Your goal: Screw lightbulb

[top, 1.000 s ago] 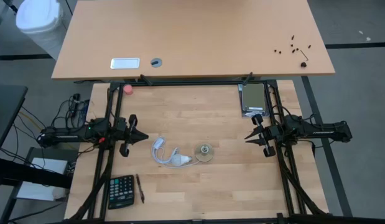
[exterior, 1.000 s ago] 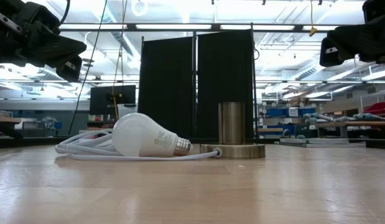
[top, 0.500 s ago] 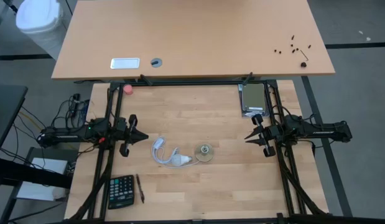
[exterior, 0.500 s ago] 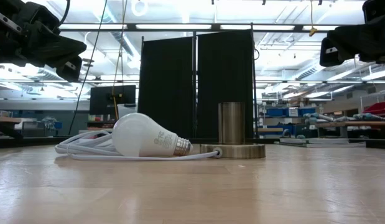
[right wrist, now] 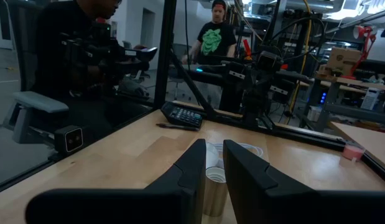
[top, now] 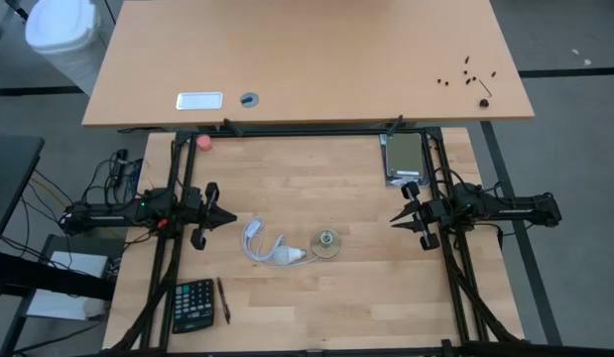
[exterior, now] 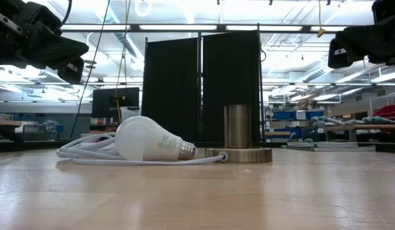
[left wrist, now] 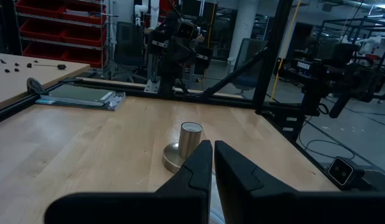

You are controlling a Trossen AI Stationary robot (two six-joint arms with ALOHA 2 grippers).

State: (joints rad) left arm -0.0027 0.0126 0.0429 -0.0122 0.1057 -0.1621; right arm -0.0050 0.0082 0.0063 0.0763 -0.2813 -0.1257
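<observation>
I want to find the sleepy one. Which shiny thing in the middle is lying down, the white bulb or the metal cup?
The white pear-shaped lightbulb lies on its side on the wooden table; the silvery metal cylinder stands upright on its round base.

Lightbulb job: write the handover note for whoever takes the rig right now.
Left hand: shut, empty, raised at the table's left edge.
Right hand: part open, empty, raised at the right edge.
Lightbulb: lying on its side mid-table, screw base toward the metal socket stand, resting against the coiled white cord.
Done: nothing; bulb not picked up.
Left: grasp the bulb, bring it to the socket's opening, screw it in.
</observation>
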